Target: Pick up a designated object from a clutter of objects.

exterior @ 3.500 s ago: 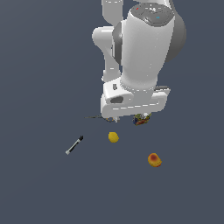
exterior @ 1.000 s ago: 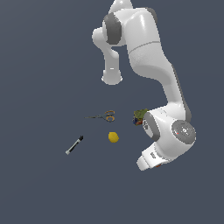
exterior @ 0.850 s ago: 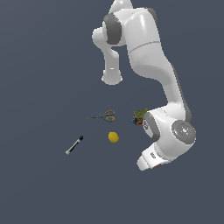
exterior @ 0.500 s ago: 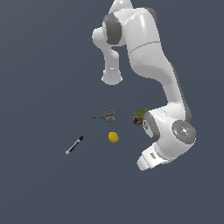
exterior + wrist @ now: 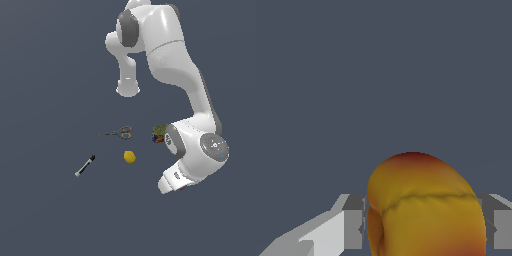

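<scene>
Peach (image 5: 423, 205) sits between the 2 fingers (image 5: 353, 222) of the gripper (image 5: 423, 227), which are closed against its sides, as the wrist view shows. In the exterior view you can barely see the fruit; the arm hides most of it, low at that view's right, well apart from the lemon (image 5: 129, 157), scissors (image 5: 119, 133), pen (image 5: 85, 165) and package (image 5: 159, 133). You should expect it to be light and round, with smooth skin, so it may slip. Hold it across the widest part.

Even, flat simulator light; no cast shadows on the dark floor, soft sheen on the arm (image 5: 175, 60), coarse, blocky renders.
</scene>
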### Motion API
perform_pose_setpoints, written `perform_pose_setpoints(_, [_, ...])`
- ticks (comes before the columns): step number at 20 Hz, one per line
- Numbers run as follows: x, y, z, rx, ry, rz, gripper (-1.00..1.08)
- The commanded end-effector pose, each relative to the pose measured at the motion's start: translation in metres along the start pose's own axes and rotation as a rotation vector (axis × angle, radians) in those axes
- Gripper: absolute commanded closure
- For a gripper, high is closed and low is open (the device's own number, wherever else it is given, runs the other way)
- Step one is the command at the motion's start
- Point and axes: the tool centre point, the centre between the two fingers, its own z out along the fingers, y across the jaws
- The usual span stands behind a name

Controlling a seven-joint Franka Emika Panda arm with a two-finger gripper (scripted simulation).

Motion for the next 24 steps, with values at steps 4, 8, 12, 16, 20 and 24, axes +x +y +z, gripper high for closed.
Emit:
perform_pose_setpoints(4, [0.001, -0.003, -0.041, -0.001, 0.003, -0.001, 1.08])
perform_pose_setpoints(8, [0.002, -0.006, -0.082, -0.001, 0.003, -0.001, 1.08])
perform_pose_setpoints(12, [0.003, -0.009, -0.127, -0.001, 0.003, -0.001, 1.08])
perform_pose_setpoints(16, [0.004, -0.012, -0.172, -0.001, 0.003, -0.001, 1.08])
perform_pose_setpoints(20, [0.006, -0.015, -0.214, 0.0, 0.004, -0.001, 1.08])
perform_pose_setpoints(24, [0.008, -0.018, -0.254, 0.0, 0.004, -0.001, 1.08])
